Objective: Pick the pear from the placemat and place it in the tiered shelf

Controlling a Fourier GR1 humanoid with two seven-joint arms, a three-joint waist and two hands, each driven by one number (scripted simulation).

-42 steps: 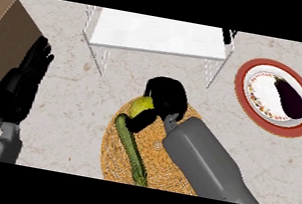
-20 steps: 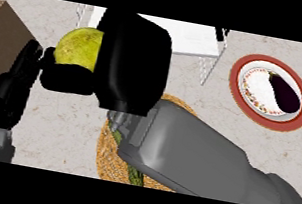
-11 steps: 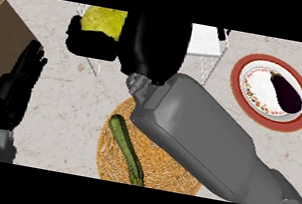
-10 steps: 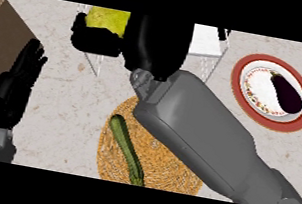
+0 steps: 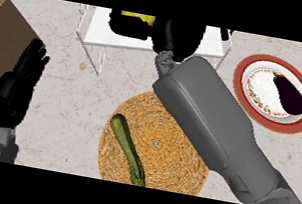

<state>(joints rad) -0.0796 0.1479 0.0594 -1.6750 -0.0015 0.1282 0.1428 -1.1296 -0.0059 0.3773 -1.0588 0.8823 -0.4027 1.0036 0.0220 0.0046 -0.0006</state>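
Pear (image 5: 137, 18): yellow-green sliver only, at far edge of view, wrapped by right hand (image 5: 167, 33), fingers curled round it. Sits over the tiered shelf (image 5: 113, 36), white top tier directly beneath and just near of fruit. Long axis not readable, mostly hidden. Coming move, by judgement: farther forward over the shelf, then down and release; no sideways travel needed. Right forearm runs diagonally from near right across the placemat (image 5: 164, 149), where a green cucumber (image 5: 127, 148) lies. Left hand (image 5: 14, 87) spread, fingers up, at left edge, well apart. Plate (image 5: 260, 75) with eggplant (image 5: 290, 95) far right on worktop (image 5: 81, 87).
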